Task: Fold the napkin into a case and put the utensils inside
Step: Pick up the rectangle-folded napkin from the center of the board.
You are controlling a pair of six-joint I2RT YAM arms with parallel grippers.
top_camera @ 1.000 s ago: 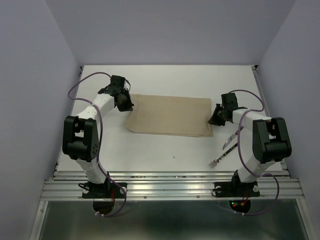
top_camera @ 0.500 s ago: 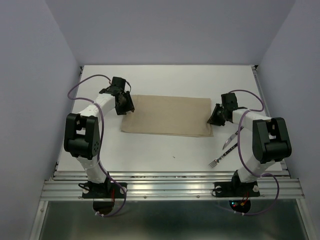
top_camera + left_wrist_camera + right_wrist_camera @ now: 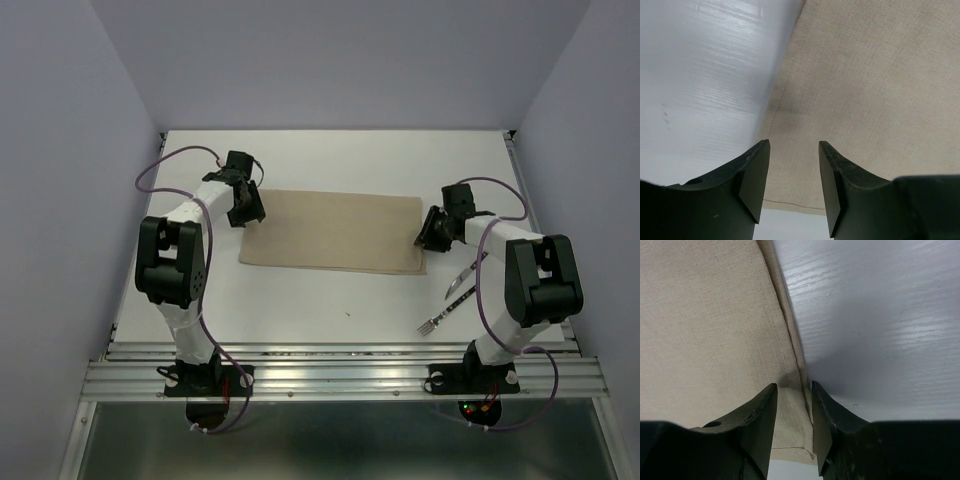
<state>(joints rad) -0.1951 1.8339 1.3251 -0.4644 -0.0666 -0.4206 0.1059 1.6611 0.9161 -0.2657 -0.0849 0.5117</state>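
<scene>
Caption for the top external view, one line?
Folded napkin lies flat between both arms, left pincer and right pincer at its ends; fork and knife nearby.

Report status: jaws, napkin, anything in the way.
Left jaws open over napkin left edge. Right jaws parted at right edge, nothing gripped. Napkin flat, no case yet. Fork, knife lie apart, to its right.

The napkin (image 3: 335, 232) lies across the middle of the worktop (image 3: 340, 160), lengthwise left to right. The left end effector (image 3: 247, 210) is at its left end, the right end effector (image 3: 428, 235) at its right edge. Toward the near right corner lie the knife (image 3: 461, 281) and, nearer the front edge, the fork (image 3: 441, 316).
</scene>
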